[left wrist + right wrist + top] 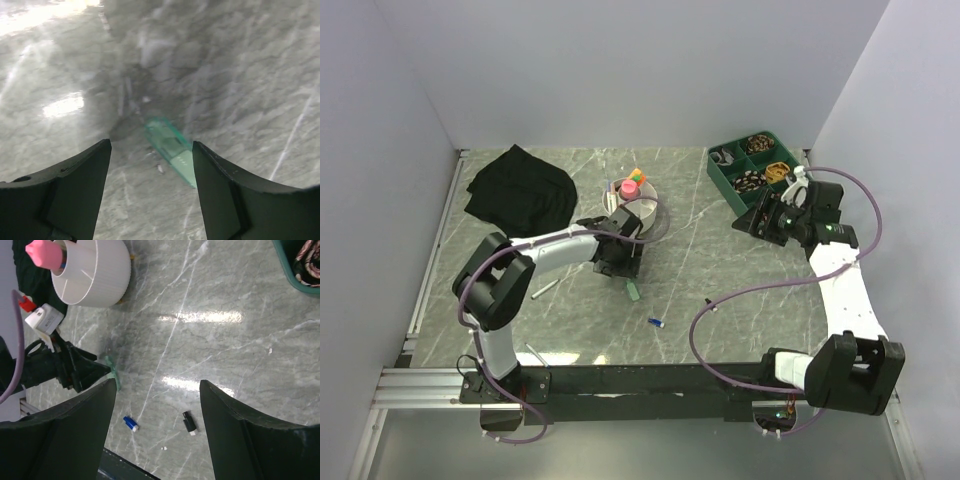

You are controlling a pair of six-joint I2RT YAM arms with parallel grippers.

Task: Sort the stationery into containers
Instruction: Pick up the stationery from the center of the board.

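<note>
The white bowl (642, 205) (95, 275) holds a pink-capped bottle (631, 186) (45, 252) and an orange highlighter (638, 176). My left gripper (623, 270) (151, 146) hangs open just over a green highlighter (632, 291) (172, 147) (112, 371) that lies on the table, close to the right finger. A blue piece (656, 322) (130, 424) and a black piece (189, 422) lie further toward the front. The black bag (520, 187) sits back left. My right gripper (760, 218) (157, 382) is open and empty, high above the table.
A green compartment tray (755, 165) (300, 270) with other items stands back right, beside the right arm. A grey pen (542, 290) and a white pen (535, 352) lie near the left arm's base. White walls enclose the table.
</note>
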